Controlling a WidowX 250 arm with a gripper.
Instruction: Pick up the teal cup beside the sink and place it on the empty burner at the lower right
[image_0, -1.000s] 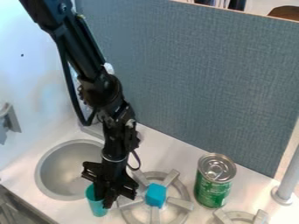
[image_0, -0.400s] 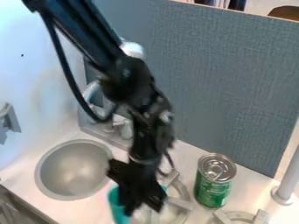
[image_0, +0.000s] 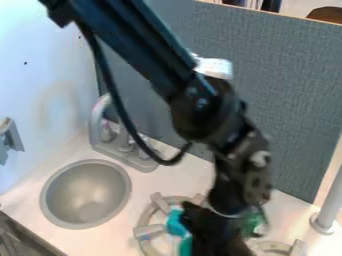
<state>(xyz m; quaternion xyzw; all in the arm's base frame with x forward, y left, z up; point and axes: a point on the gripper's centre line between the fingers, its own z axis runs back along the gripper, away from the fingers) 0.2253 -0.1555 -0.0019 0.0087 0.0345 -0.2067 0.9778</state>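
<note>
Moved across the burner (image_0: 148, 231): hand (image_0: 211, 245), holding teal cup (image_0: 185, 247). Cup seemed light, stiff; upper wall suited gripping.

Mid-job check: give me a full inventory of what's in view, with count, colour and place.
Cup: one, teal, bottom centre, right at the gripper, partly hidden
Block: one, blue, on the large burner
Can: one, green, mostly behind the arm
Large burner: one, grey, bottom centre
Smaller burner: one, grey, bottom right
Sink: one, grey, lower left
Tap: one, grey, behind the sink
Pole: one, grey, right edge
Bracket: one, grey, left wall
Panel: one, blue-grey, behind the counter
Counter: one, whitish, under everything
Arm: one, black, top to bottom centre
Gripper: one, black, bottom centre
</note>
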